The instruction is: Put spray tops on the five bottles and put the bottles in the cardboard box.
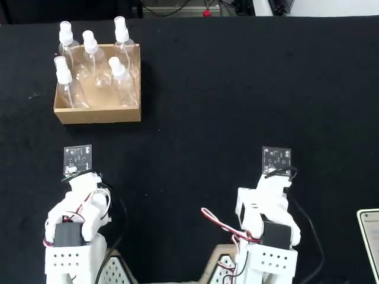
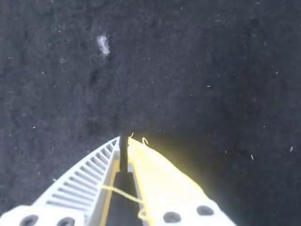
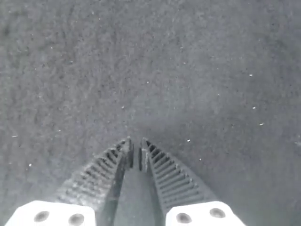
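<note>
- The left pincer [image 2: 123, 141] has its jaws pressed together on nothing. Its tip is just over the black cloth [image 2: 211, 70], and a pale fleck of lint [image 2: 102, 44] lies ahead of it.
- The right pincer [image 3: 136, 146] is likewise closed and empty, with bare cloth beneath and ahead of it.
- Both arms sit folded at the near edge of the table. The cardboard box [image 1: 98, 113] lies well ahead of the left pincer, and far ahead and off to the left of the right one.
- Risk, as I judge it: little seems left to do, so the danger is a needless reach. A closed pincer sweeping in could clip a tall top and tip a bottle over the low wall, or shove the light box across the cloth.
- Inside the box stand the five bottles [image 1: 122, 87], clear and upright, each wearing a white spray top [image 1: 117, 66]. Three stand along the side farthest from the pincers and two stand nearer, and their tops rise above the rim.
</note>
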You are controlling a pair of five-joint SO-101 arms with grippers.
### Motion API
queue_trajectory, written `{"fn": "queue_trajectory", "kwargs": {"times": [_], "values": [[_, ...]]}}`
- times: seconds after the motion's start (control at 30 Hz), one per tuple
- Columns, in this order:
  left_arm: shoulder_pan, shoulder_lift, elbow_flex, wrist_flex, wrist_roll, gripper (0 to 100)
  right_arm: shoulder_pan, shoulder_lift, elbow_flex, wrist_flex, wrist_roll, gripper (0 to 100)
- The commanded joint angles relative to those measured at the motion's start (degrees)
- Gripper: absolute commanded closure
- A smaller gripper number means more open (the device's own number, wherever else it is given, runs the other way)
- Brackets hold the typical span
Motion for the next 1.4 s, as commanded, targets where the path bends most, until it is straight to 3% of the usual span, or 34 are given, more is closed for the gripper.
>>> {"fn": "queue_trajectory", "kwargs": {"times": [0.0, 1.37], "values": [[0.1, -0.3, 0.7, 0.6, 0.2, 97, 0.5, -4.4, 0.0, 0.4, 0.3, 96.9], [0.1, -0.3, 0.7, 0.6, 0.2, 97, 0.4, -5.5, -0.1, 1.4, 0.3, 96.9]]}}
